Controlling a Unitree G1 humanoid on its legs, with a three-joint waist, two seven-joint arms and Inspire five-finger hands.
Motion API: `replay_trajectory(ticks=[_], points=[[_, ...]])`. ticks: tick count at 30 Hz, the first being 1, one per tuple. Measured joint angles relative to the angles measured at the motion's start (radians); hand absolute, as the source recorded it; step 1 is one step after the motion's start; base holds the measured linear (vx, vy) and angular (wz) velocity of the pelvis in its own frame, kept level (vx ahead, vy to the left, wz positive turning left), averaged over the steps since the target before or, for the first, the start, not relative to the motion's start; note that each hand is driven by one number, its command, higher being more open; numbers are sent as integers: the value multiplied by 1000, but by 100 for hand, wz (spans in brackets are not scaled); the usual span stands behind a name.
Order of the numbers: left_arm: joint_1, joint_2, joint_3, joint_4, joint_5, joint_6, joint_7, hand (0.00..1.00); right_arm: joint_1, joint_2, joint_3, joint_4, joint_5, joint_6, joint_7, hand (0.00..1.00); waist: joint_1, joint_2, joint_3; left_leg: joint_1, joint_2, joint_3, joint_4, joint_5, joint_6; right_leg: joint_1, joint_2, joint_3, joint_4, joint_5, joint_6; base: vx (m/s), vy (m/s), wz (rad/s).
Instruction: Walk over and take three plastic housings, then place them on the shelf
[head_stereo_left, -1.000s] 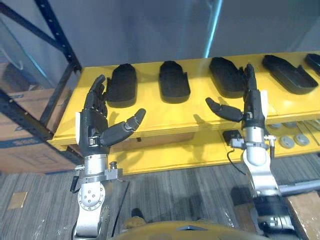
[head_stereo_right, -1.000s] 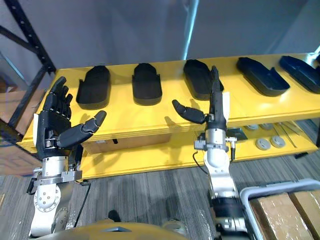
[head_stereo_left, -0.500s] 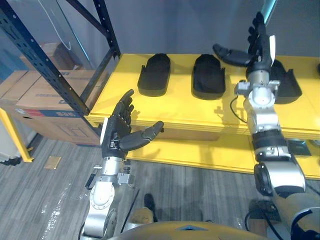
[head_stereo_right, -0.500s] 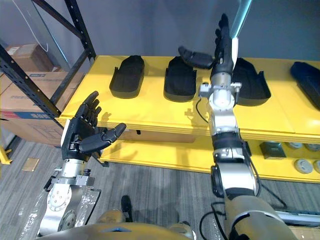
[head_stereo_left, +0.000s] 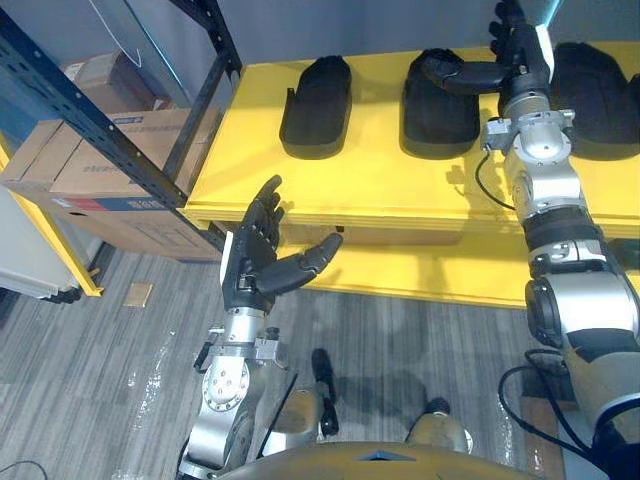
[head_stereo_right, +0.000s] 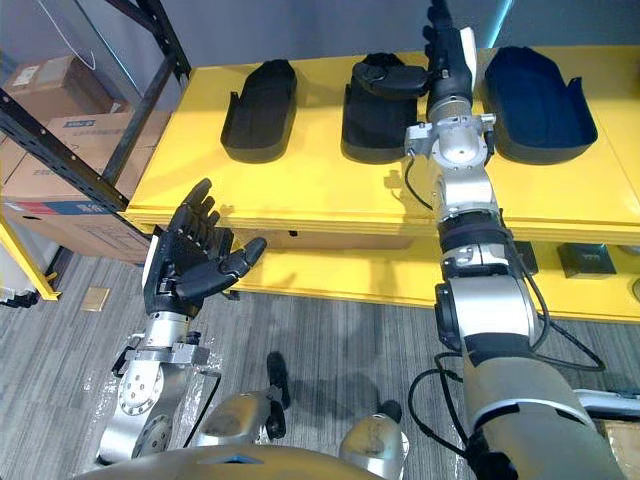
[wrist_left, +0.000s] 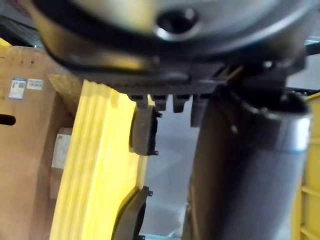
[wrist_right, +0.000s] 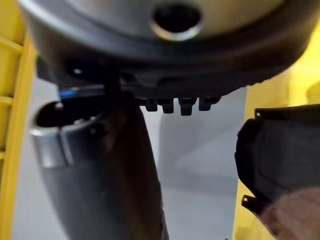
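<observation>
Left eye view and right eye view both cut the right hand (head_stereo_right: 447, 62) off at the top edge, so its fingertips are lost. What shows of its fingers is straight and upright, and its thumb (head_stereo_right: 388, 80) reaches left over the middle housing (head_stereo_right: 372, 125) with nothing gripped. Whether the thumb touches that shell cannot be told. Three housings lie in a row, apart from one another, on the smooth yellow shelf (head_stereo_right: 300, 190), with the left housing (head_stereo_right: 262, 108) and the right housing (head_stereo_right: 535, 100) to either side of the middle one. Each is a matte, dark, elongated shell, rounded at the far end and squarer at the near end. The right one lies hollow side up with a raised rim, and the left eye view cuts it off at the right edge. The left hand (head_stereo_right: 190, 265) hovers low, nearer than the shelf and over the grey plank-patterned floor (head_stereo_right: 330, 330), fingers spread and relaxed, palm empty. A dark metal rack upright (head_stereo_right: 150, 95) crosses in front of brown cardboard boxes (head_stereo_right: 55, 150) at the far left. Right wrist view shows a dark shell (wrist_right: 280, 155) past the hand, its lower part lost in a brownish blur, and which housing it is cannot be told.
</observation>
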Motion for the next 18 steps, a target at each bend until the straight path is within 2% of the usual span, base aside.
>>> replay_trajectory(ticks=[4, 7, 13, 18], points=[[-1, 0, -13, 0, 0, 9, 6, 100, -19, -1, 61, 1, 21, 25, 81, 100, 0, -1, 9, 1, -4, -1, 0, 1, -3, -22, -16, 6, 45, -27, -1, -25, -24, 1], [-7, 0, -20, 0, 0, 15, 8, 100, -55, -1, 101, 2, 25, 27, 109, 100, -1, 1, 38, 4, -1, 0, 0, 4, -6, -25, -17, 11, 63, -35, -3, 0, 0, 0], [-15, 0, -19, 0, 0, 18, 19, 100, -85, -2, 118, 14, 29, 44, 120, 100, 3, 1, 72, 0, -3, 0, 0, 4, -6, -48, -28, 15, 98, -50, -8, -20, -14, 0], [-51, 6, -28, 20, 0, 18, 30, 100, -91, -5, 118, 46, 26, 92, 111, 100, 11, 6, 93, -3, -5, 0, 0, 4, -6, -51, -32, 18, 111, -55, -8, 0, 0, 0]])
